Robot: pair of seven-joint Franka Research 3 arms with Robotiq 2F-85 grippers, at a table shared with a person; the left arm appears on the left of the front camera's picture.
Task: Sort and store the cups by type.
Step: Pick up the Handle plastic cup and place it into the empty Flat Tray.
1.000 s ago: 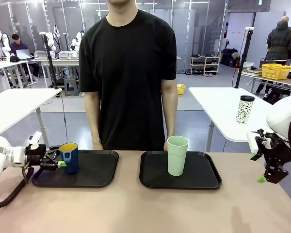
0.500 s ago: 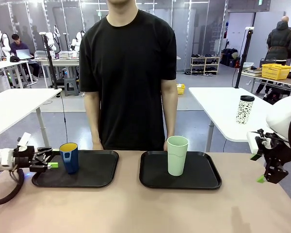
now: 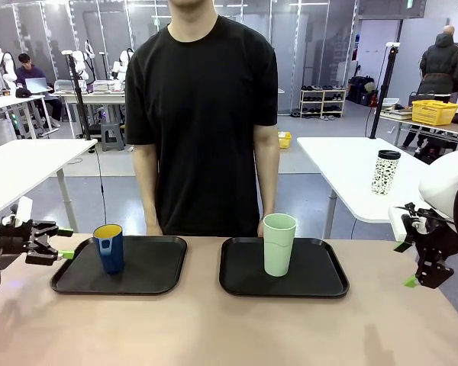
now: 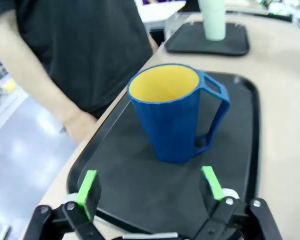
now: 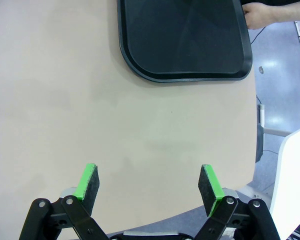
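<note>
- Setting: a beige surface [image 3: 229,328] in an open lab, with white tables behind and a person in a black T-shirt [image 3: 202,114] standing at the far side, arms hanging down to the edge
- Left hand [image 3: 52,244]: at the left edge of the surface, just outside the left tray [image 3: 149,276]; fingers spread apart, empty, green pads [image 4: 88,188] showing wide of each other in the left wrist view
- Dark-blue mug [image 3: 109,248]: directly ahead of the left hand and clear of it, upright on the left tray near that tray's hand-side end; yellow inside, handle [image 4: 214,112] turned to the right in the left wrist view; the tray edge lies between the hand's pads and the mug
- Pale-green tumbler [image 3: 278,244]: upright on the right tray [image 3: 320,278], well beyond the mug as seen from the left hand, at the top of the left wrist view [image 4: 212,19]; well apart from the right hand, toward the middle of the surface
- Right hand [image 3: 424,267]: raised at the right end of the surface, fingers apart, nothing between them; in the right wrist view its pads [image 5: 89,181] hang over bare surface, with the right tray farther ahead
- Person's hand [image 5: 260,14]: at the far corner of the right tray, ahead and to the right of the right hand in its wrist view
- White black-speckled tumbler [image 3: 385,172]: black lid, on a white table behind, beyond the right hand
</note>
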